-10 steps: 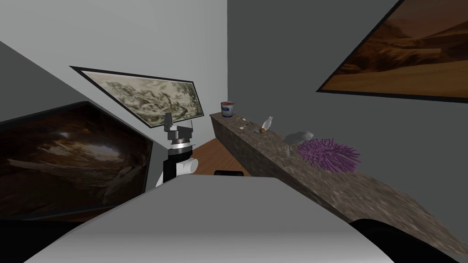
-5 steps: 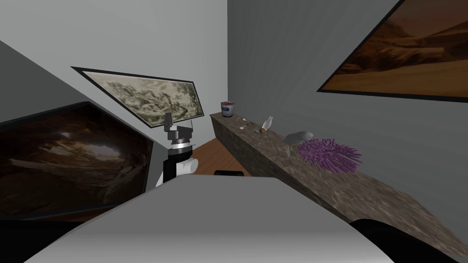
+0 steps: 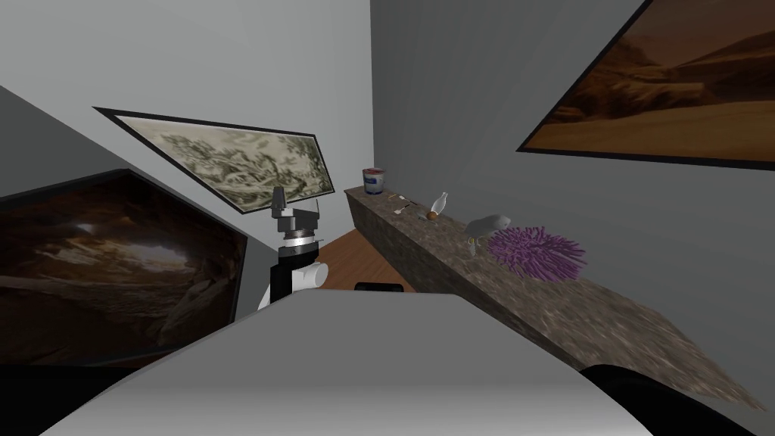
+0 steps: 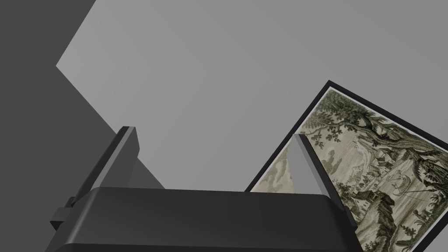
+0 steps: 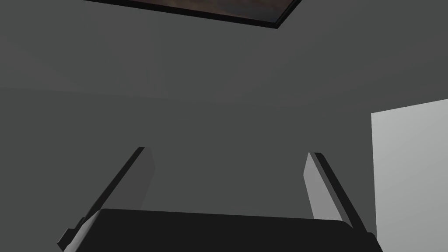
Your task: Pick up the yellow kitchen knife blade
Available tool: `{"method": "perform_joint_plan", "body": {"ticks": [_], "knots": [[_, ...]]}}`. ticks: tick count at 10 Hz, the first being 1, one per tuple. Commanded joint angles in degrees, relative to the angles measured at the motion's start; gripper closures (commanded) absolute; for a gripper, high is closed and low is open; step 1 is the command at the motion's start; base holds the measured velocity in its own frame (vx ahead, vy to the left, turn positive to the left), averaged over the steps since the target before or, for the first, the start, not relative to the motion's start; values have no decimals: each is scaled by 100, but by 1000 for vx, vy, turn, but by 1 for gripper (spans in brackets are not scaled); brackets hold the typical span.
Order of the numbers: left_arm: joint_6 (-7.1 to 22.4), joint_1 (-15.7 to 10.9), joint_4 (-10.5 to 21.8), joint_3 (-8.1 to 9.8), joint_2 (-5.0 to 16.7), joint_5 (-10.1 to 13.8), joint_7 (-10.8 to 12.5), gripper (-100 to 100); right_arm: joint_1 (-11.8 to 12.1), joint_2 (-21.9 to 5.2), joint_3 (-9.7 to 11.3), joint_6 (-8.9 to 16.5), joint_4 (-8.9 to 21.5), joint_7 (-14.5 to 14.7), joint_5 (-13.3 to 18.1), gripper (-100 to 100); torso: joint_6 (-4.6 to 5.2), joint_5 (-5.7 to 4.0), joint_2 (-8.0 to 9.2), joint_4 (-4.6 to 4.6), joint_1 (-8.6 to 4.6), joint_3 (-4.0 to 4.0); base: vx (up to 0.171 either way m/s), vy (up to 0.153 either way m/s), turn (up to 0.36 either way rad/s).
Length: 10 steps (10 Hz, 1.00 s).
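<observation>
Seemingly the knife [image 3: 406, 203], a thin pale sliver lying lengthwise at the far end of the mottled surface [image 3: 620, 325] between can [image 3: 374, 182] and bottle [image 3: 438, 204], sits well beyond and right of the raised left claw [image 3: 279, 198], released like the right claw [image 5: 229, 151].

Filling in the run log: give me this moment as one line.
left gripper: open, empty | right gripper: open, empty | counter: can, small utensils, bottle, purple plant | knife: too small to tell
</observation>
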Motion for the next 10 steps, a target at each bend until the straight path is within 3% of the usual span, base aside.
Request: {"method": "perform_joint_plan", "body": {"ticks": [1, 4, 5, 6, 10], "knots": [[0, 0, 0, 0, 0, 0, 0, 0, 9, 17, 9, -16, -31, 21, -286, -100, 0, 0, 0, 0, 0, 0, 0, 0, 0], [0, 0, 0, 0, 0, 0, 0, 0, 9, 17, 9, -16, -31, 21, -768, -100, 0, 0, 0, 0, 1, 0, 0, 0, 0], [0, 0, 0, 0, 0, 0, 0, 0, 283, -246, -285, -167, 121, 182, -967, -100, 0, 1, 0, 0, 1, 0, -2, -35, -149], [0, 1, 0, 1, 0, 0, 0, 0, 283, -358, -326, -167, 121, 182, -1049, -100, 2, 0, 0, 1, -9, 0, -1, -40, -101], [0, 0, 0, 0, 0, 0, 0, 0, 283, -358, -326, -167, 121, 182, -1677, -100, 0, 0, 0, 0, 1, 0, -2, -6, 5]]}}
